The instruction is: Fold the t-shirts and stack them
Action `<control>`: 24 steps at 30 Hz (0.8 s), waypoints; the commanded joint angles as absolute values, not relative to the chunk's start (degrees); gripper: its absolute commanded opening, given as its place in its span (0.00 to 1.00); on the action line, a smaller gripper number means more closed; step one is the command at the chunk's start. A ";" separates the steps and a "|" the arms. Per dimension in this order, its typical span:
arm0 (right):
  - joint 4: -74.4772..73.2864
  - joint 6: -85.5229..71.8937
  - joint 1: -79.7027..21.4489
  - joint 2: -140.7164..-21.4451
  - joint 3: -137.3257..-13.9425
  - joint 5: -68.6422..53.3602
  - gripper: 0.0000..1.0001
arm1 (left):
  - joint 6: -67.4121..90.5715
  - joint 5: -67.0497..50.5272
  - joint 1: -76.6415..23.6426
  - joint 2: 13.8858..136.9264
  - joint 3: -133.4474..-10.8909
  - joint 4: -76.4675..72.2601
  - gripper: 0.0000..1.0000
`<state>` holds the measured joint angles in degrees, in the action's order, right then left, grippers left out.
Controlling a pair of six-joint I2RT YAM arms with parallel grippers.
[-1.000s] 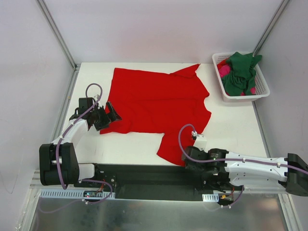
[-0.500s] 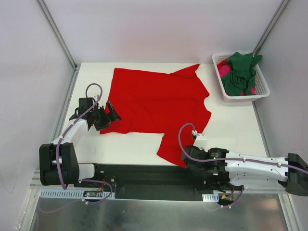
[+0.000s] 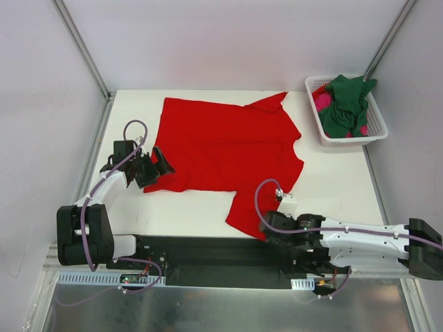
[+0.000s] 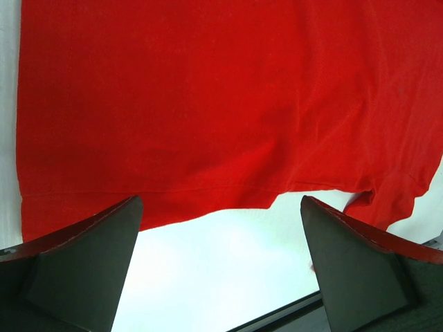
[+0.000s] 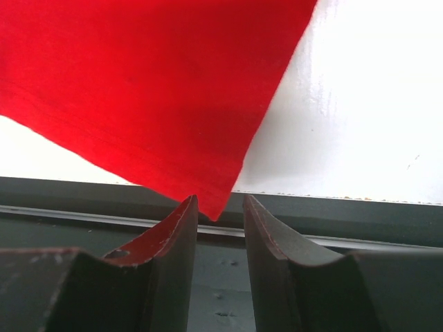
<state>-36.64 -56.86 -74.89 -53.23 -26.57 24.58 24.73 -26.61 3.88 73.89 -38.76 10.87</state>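
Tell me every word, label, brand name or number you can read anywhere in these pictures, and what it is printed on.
No text can be read in any view.
The bright red cloth t-shirt, the dark green t-shirt, the magenta-pink t-shirt and the white slotted plastic basket are all plain.
The small circuit board at the near edge is too small to show any marking.

top external: fixed high at the near side, looking down and forward over the whole table [image 3: 332,180], farthest off; left wrist: low, close, facing the red t-shirt [image 4: 208,104] hem between its own fingers [image 4: 83,263]; right wrist: even lower, very close to that shirt's near corner at the table edge; all three share the red cloth
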 commanded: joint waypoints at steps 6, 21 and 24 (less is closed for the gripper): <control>-34.37 -57.75 -75.15 -57.92 -26.89 24.08 0.36 | 24.52 -28.21 4.75 74.00 -40.61 9.93 0.98; -32.08 -59.76 -75.15 -57.04 -24.79 24.08 0.36 | 24.52 -28.30 4.66 74.44 -40.78 10.02 0.98; -31.82 -60.03 -75.15 -56.95 -24.35 23.91 0.36 | 24.52 -28.30 4.66 74.36 -40.52 10.02 0.98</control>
